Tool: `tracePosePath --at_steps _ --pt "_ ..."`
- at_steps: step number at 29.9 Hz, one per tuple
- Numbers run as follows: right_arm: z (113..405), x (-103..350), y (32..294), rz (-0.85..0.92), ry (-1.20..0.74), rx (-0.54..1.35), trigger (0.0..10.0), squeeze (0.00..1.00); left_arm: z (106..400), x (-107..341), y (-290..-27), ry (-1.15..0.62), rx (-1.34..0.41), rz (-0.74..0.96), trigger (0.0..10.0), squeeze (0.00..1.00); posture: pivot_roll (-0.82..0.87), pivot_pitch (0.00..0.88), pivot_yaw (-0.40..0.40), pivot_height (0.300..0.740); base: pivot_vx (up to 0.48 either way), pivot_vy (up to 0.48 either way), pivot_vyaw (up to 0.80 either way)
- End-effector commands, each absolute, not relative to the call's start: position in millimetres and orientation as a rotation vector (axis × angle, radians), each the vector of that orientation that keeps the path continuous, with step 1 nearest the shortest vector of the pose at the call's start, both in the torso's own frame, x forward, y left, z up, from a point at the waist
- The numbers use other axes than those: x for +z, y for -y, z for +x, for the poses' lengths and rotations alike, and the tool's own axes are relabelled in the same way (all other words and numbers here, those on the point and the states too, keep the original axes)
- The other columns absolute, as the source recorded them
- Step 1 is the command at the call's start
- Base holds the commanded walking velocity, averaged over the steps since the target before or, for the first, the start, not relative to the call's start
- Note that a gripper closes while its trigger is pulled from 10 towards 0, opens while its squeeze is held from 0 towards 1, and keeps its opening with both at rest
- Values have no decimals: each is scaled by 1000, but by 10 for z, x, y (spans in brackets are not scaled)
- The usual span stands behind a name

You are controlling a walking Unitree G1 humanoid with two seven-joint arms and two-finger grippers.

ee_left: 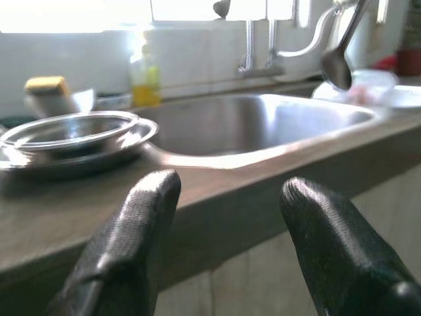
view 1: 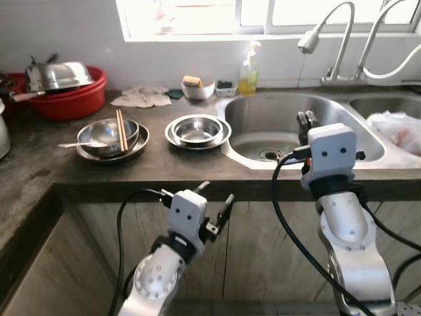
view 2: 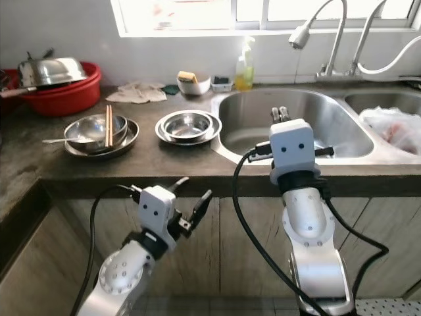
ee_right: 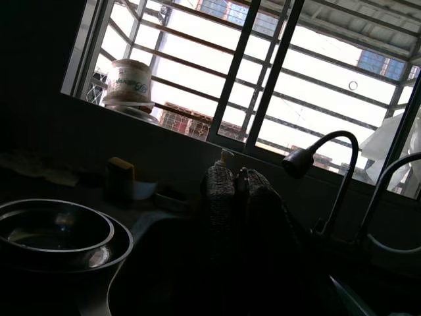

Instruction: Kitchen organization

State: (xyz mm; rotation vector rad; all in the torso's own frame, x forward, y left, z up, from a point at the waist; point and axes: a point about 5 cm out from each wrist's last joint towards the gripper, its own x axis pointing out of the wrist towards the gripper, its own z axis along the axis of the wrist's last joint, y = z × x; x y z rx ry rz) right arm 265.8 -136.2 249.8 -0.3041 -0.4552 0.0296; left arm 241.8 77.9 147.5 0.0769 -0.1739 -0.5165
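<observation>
Two nested steel bowls (view 1: 197, 130) sit on the dark counter (view 1: 39, 164) just left of the sink (view 1: 263, 112). Further left, another steel bowl (view 1: 108, 137) on a plate holds wooden chopsticks (view 1: 121, 130) and a spoon (view 1: 75, 144). My left gripper (view 1: 216, 194) is open and empty, about level with the counter's front edge, in front of the cabinet. In the left wrist view its fingers (ee_left: 131, 250) point towards the sink. My right gripper (view 1: 304, 122) is shut with nothing in it, raised over the left sink basin.
A red basin (view 1: 69, 99) with a steel pot stands at the back left. A cloth (view 1: 141, 97), a sponge in a white bowl (view 1: 196, 87) and a soap bottle (view 1: 248, 72) line the wall. Faucets (view 1: 332, 39) rise behind the sink. A plastic bag (view 1: 398, 128) lies in the right basin.
</observation>
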Motion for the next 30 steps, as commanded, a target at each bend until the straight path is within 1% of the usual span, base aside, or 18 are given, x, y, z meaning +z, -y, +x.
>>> tracePosePath --at_steps 1,5,12,17,21,22,24,27,30 --pt "2669 2567 1406 -313 483 19 10000 0 2424 1498 -754 189 -516 84 10000 0 59 0 -31 740 326 -349 0" --pt "2705 2685 1450 -323 529 7 10000 0 2425 1489 -752 188 -517 82 10000 0 58 0 -30 740 331 -344 0" --pt "2781 2756 1520 -335 538 -5 10000 0 2436 1491 -749 190 -514 83 10000 0 61 0 -35 740 355 -318 0" --pt "2904 2593 1545 -344 410 7 10000 0 2440 1481 -741 170 -506 48 10000 0 62 0 -36 740 388 -279 0" --pt "2937 2582 1545 -329 389 18 10000 0 2433 1503 -726 178 -512 55 10000 0 65 0 -35 740 391 -273 0" --pt "2982 2572 1545 -321 370 28 10000 0 2436 1502 -733 178 -510 57 10000 0 64 2 -34 740 394 -270 0" --pt "3020 2564 1543 -312 355 41 10000 0 2438 1493 -741 176 -507 55 10000 0 64 2 -34 740 435 0 0" --pt "3087 2501 1513 -313 295 95 10000 0 2449 1503 -749 165 -486 5 10000 0 64 2 -34 740 469 0 0" --pt "3160 2451 1490 -299 251 122 10000 0 2454 1507 -747 169 -487 19 10000 0 68 10 -40 740 480 0 0"
